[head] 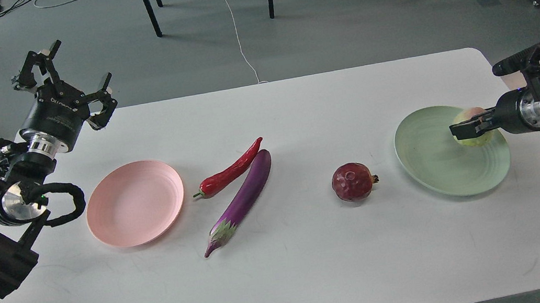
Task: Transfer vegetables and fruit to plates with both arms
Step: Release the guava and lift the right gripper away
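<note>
**Pale fruit held over the green plate**

Over the right half of the green plate [441,169], the right gripper [467,128] reaches in from the right edge with its fingers pinching the pale green fruit [474,139]. Whether the fruit touches the plate or hangs just above it cannot be told.

Left of that plate, apart from it, the pomegranate [353,181] sits on the white table [318,271], its small crown pointing right. Near the middle of the table the eggplant [242,201] lies on a diagonal, calyx toward the near edge. The chili [230,171] lies just beside it on the left, roughly parallel, stem at the lower left; their upper ends are close together, though contact is unclear.

The pink plate [134,203] rests to the left of the chili with nothing on it.

The left gripper [64,77] is raised beyond the table's far left corner, well apart from every item, fingers spread and holding nothing.
</note>
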You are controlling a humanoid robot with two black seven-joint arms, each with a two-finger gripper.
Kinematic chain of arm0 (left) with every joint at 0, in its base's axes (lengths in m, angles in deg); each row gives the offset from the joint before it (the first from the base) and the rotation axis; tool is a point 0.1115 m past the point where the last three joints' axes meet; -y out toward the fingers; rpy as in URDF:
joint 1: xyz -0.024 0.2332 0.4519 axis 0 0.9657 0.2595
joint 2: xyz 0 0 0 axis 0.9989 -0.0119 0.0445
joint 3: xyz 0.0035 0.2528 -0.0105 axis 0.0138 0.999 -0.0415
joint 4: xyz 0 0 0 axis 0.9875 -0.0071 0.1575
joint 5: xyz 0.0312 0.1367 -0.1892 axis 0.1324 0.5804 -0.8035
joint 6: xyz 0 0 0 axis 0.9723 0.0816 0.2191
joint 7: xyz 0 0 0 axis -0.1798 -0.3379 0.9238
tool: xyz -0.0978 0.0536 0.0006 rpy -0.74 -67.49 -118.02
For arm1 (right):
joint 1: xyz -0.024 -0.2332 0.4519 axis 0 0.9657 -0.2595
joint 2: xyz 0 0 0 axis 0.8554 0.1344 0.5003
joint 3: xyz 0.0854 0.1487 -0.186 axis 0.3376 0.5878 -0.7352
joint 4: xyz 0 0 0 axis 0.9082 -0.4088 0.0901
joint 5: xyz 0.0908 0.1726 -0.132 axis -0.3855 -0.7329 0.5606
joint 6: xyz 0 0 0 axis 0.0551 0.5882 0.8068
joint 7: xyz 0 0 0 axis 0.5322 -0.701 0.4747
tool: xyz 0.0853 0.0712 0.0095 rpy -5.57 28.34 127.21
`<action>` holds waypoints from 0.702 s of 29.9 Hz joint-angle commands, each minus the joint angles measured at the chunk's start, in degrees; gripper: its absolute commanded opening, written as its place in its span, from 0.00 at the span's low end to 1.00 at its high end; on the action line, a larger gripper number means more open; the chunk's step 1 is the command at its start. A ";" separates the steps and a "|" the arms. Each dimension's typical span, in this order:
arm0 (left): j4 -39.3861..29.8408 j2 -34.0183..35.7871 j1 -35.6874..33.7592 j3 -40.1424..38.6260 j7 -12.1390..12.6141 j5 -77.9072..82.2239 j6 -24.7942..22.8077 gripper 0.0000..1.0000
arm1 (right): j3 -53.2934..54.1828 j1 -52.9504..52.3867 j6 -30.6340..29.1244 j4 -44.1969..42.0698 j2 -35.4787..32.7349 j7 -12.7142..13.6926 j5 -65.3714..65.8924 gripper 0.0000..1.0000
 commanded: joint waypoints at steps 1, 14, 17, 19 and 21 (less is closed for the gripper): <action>0.09 0.00 0.00 -0.10 -0.09 0.00 0.00 0.98 | 0.05 -0.07 0.74 0.09 -0.24 -0.02 -0.09 0.93; 0.00 0.09 0.09 -0.19 0.00 -0.09 0.00 0.98 | 5.58 -8.41 0.48 6.93 1.25 0.24 -0.88 0.97; 0.00 0.09 0.00 -0.28 0.00 -0.09 0.00 0.98 | 6.12 -11.40 0.39 9.57 4.75 0.15 -1.14 0.97; 0.00 0.09 0.09 -0.28 0.00 -0.09 0.00 0.98 | 5.86 -12.29 0.39 11.07 7.66 0.15 -1.14 0.97; 0.00 0.09 0.00 -0.19 0.00 -0.09 0.00 0.98 | 4.72 -12.99 0.39 12.48 11.69 0.15 -0.27 0.97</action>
